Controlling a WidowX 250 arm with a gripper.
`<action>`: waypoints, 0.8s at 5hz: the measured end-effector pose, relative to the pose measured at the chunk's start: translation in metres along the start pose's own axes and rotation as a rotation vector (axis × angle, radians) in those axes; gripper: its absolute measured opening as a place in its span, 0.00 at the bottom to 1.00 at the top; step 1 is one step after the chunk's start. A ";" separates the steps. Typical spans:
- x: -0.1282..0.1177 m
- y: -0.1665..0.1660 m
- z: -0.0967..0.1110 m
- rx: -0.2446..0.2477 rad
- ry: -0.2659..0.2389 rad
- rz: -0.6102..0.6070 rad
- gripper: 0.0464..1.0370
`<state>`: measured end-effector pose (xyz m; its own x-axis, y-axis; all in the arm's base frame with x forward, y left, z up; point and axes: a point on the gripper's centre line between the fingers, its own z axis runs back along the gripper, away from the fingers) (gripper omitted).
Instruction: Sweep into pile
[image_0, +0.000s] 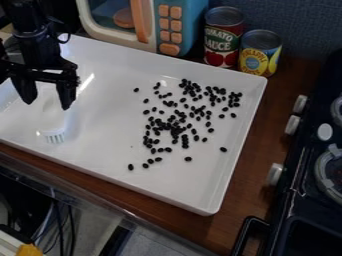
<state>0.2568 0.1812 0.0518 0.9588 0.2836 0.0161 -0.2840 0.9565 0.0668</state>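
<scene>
Black beans (175, 129), many, scattered over the right part of a white tray (100, 125); white brush (53, 134), left; my gripper (47, 104), far left, fingers wide apart.

In view, up and right of the gripper (47, 102), stands a microwave (147, 22); farther right, a tall can (223, 39), a short can (260, 56) and a stove (297, 205). Cables (63, 220) hang below.

Clearance, 12 o'clock at top of view: passable over bare tray (100, 117) between gripper (47, 104) at 10 and beans (177, 126) at centre; also inside the rim at 5 to 6. Obstructed by brush (55, 136) at 9, microwave (148, 31) at 11 to 12, upright cans (224, 37) at 1, stove (310, 170) with protruding knobs (292, 125) at 3 to 4.
</scene>
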 end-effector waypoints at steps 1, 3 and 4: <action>-0.003 -0.002 -0.010 -0.010 0.034 0.007 0.96; 0.003 0.001 -0.015 -0.002 0.031 0.054 0.96; 0.003 0.001 -0.021 -0.004 0.038 0.065 0.91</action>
<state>0.2590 0.1844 0.0310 0.9377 0.3470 -0.0180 -0.3453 0.9363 0.0632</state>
